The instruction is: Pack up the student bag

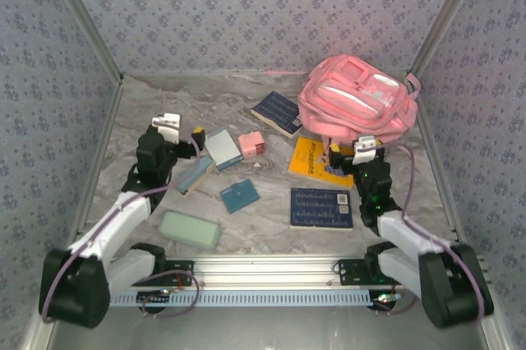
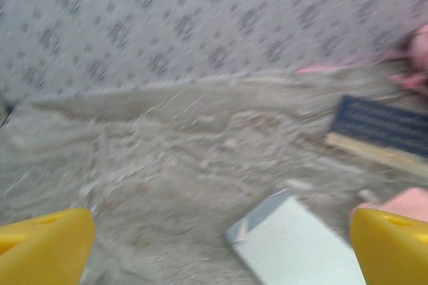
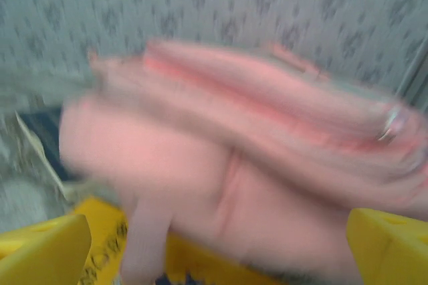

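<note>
The student bag (image 1: 357, 103), a big soft pink backpack with white panels, lies at the back right of the table. It looms blurred and close in the right wrist view (image 3: 254, 158). My right gripper (image 1: 336, 160) hovers open just in front of the bag, over a yellow book (image 1: 315, 157). Its yellow fingertips (image 3: 43, 248) stand wide apart with nothing between them. My left gripper (image 1: 191, 146) is open at mid-left, its fingertips (image 2: 43, 248) spread above bare table beside a pale blue box (image 2: 301, 245).
A dark blue book (image 1: 278, 112) lies against the bag's left side. A small pink box (image 1: 251, 145), the pale blue box (image 1: 223, 149), a teal notebook (image 1: 239, 195), a mint case (image 1: 190, 230) and a navy printed book (image 1: 321, 208) are scattered across the marbled table (image 1: 205, 95). Patterned walls enclose three sides.
</note>
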### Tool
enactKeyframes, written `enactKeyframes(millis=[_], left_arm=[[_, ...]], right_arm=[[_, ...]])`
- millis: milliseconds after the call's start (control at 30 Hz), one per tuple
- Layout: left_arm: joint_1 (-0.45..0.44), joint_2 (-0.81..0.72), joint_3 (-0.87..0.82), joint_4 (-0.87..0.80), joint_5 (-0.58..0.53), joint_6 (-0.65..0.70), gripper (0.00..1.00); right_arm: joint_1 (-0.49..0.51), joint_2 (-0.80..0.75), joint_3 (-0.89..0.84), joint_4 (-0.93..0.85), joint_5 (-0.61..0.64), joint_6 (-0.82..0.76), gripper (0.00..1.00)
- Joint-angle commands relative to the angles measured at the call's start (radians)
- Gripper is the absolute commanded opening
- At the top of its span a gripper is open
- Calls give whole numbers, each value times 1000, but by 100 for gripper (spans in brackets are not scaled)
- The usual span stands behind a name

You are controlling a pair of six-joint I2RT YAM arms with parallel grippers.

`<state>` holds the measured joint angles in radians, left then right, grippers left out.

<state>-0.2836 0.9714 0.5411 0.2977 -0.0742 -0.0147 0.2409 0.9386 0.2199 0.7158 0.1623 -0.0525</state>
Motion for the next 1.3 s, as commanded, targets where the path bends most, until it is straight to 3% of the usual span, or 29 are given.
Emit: enactKeyframes(millis=[0,67,100,200,300,400,433,567,633,767,933,1133,1267], left_arm=[[-60,-117,27,-108,64,22,98],[-96,-182,54,-168,155,16,98],[-132,-208,76,-210,145,14,98],[-237,-233,170,-395,-21,-90,98],[-250,-191,286,-643,-88,-270,98],[-235,-94,441,-967,-177,-386,98],[-224,-61,467,-1032,-179,-383,98],[-191,-23,461,-1049,-114,-419,98],[-187,-33,464,-1063,-95,-403,98],[-189,-50,483,-1123,-24,-370,98],[-189,-90,450,-1189,55,-338,98],[-190,-215,365,-1162,17,-324,98],[-190,-247,336,-1132,-3,-319,98]], right_arm=[[39,-141,89,-240,80,82,100],[87,-206,145,-368,78,117,100],[117,-228,180,-425,81,133,100],[216,-231,316,-608,80,129,100],[284,-165,496,-827,192,220,100],[249,-106,686,-1133,189,474,100],[220,-97,711,-1148,135,449,100],[-7,-44,744,-1143,-208,617,100],[-70,79,865,-1275,-274,599,100],[38,229,963,-1364,-80,520,100],[47,417,1111,-1410,-127,359,94],[41,642,1257,-1411,-110,317,90],[96,767,1331,-1470,-60,267,83]])
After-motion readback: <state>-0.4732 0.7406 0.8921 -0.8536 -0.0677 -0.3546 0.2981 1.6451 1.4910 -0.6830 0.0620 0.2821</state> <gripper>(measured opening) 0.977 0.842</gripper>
